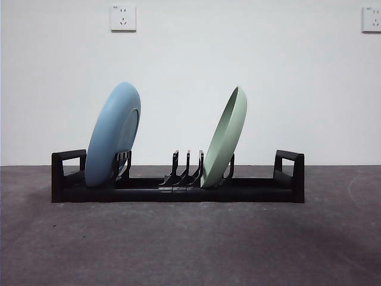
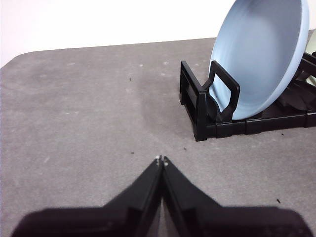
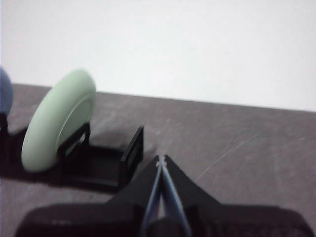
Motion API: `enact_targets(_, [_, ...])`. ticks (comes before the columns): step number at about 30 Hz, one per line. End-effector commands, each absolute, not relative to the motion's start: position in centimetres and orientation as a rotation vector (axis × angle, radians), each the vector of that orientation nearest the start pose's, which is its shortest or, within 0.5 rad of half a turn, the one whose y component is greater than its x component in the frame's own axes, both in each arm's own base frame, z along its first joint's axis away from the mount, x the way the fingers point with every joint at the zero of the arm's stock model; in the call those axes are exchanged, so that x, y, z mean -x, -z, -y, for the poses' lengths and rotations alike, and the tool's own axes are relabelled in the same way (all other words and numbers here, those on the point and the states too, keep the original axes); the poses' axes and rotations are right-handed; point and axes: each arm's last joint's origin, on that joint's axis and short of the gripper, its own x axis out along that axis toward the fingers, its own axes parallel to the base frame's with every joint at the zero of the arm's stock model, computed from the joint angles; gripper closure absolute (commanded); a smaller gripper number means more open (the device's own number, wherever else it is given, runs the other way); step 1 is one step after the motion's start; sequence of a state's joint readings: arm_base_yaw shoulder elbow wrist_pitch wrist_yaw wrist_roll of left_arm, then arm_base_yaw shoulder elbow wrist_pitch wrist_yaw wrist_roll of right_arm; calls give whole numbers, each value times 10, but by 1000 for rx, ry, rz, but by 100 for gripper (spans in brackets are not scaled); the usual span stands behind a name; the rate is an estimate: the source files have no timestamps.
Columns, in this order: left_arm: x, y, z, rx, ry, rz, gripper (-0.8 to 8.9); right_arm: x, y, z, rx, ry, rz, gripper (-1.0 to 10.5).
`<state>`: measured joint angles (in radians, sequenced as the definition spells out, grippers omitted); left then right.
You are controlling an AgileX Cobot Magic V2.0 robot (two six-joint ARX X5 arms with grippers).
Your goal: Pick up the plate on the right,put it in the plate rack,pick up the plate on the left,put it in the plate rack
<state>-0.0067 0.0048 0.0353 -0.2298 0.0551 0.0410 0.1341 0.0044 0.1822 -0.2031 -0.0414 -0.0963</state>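
While both plates lean in the plate rack [image 1: 178, 192], blue plate [image 1: 113, 134] left, green plate [image 1: 225, 138] right, the left gripper [image 2: 161, 160] and right gripper [image 3: 161, 159] sit pressed together, empty.

Long low black plate rack [image 1: 178, 192] set on the grey table [image 1: 190, 244], a boxy loop handle at each end. Blue plate [image 1: 112, 134] standing in the rack at the nine o'clock end, just inside that handle, top tilted toward one o'clock. Green plate [image 1: 225, 138] standing toward the three o'clock side, seen nearly edge-on (also tilted toward one o'clock), well apart from the blue one. Three upright divider prongs [image 1: 188, 167] between the two plates, bare. Plain white wall [image 1: 190, 71] behind, with a socket [image 1: 123, 18] at eleven o'clock and another socket [image 1: 371, 19] at the one o'clock corner.
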Motion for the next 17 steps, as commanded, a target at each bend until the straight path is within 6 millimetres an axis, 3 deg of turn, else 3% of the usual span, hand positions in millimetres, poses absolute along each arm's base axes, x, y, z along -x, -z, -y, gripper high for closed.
enact_targets(1, [-95,-149,2,-32,62,-204,816,-87,-188,-13,104,-197,-52,946])
enact_targets(12, [-95,-149,2,-32,61,-204,816,-94,-149,-14,35,-209,-175,946])
enact_targets(17, [-95,-149,2,-32,61,-204,816,-95,-148,-14,-5,-205,-180,946])
